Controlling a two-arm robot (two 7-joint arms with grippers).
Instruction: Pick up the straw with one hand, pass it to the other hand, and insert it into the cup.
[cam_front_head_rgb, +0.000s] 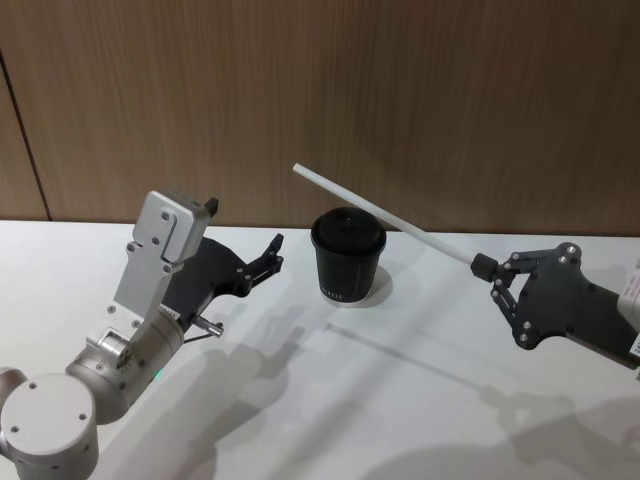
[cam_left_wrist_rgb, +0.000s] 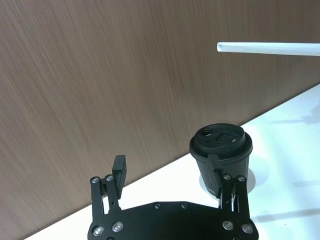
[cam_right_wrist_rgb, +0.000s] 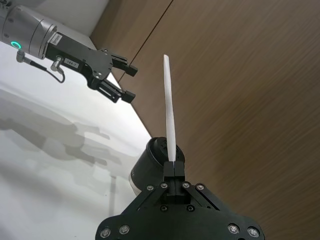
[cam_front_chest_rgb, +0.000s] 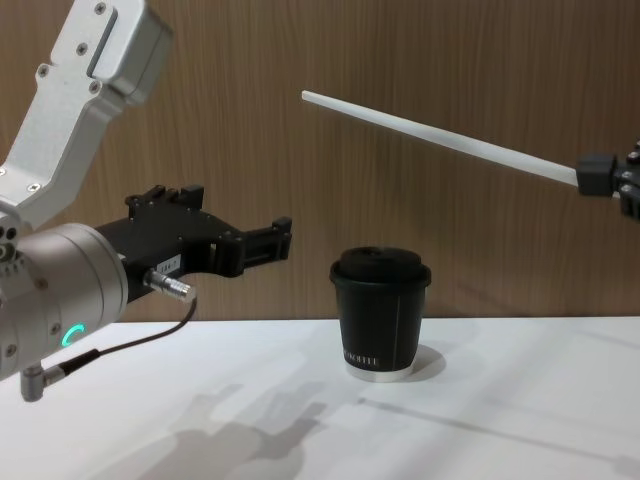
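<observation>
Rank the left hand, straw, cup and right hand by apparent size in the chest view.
1. left hand, open, left of the cup: bulkiest, but probably nearer the camera.
2. straw: longest, but thin.
3. cup.
4. right hand, gripping the straw at the right edge: cut off there, so unsure.

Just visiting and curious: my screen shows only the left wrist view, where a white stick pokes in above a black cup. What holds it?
Observer: The right gripper, shut on the straw at its lower end, to the right of the cup.
Visitor: Is it in the cup yet?
Observer: No. Seen from the chest, it slopes upward through the air, passing above the cup without touching it.
</observation>
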